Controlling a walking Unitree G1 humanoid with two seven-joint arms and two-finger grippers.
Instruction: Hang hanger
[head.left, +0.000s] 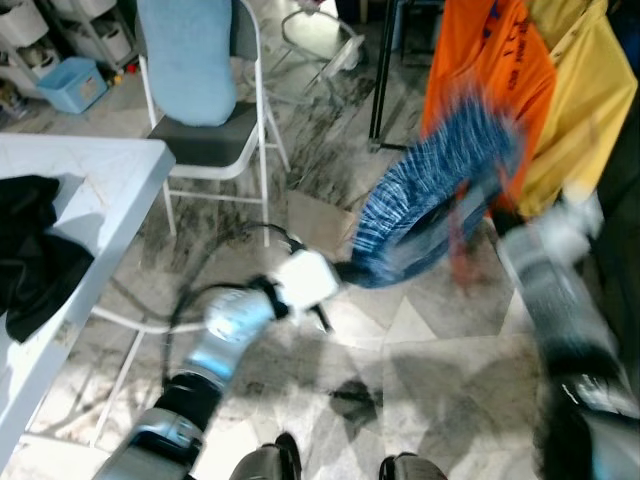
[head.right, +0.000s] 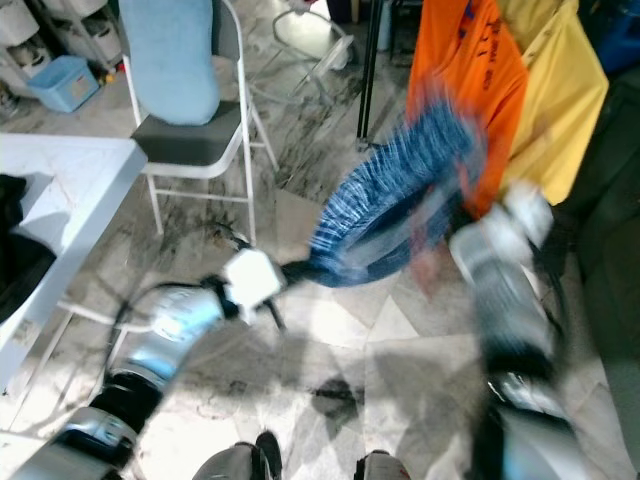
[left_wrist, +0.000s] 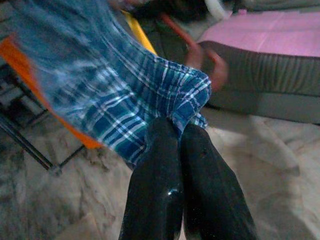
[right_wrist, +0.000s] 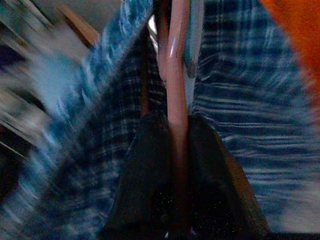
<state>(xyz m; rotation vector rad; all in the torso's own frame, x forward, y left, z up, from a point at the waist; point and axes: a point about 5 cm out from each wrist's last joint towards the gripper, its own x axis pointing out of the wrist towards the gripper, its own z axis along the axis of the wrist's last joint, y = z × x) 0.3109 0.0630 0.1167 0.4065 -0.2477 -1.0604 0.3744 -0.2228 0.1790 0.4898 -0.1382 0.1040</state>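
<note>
You're looking at a lived-in home room used for laundry. A marbled tile floor (head.left: 420, 350) runs under a folding chair (head.left: 215, 140) with a blue cushion, an orange shirt (head.left: 490, 60) and a yellow shirt (head.left: 585, 90) hang on a black rack (head.left: 382, 80), and dark clothing (head.left: 30, 260) lies on the white worktop (head.left: 110, 190). Storage bins (head.left: 72, 83) stand behind.

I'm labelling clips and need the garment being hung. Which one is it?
Start at the orange shirt and yellow shirt hanging on the right. Just before them is the blue plaid garment, stretched between both tools on a pink hanger; it alone is checked.
</note>
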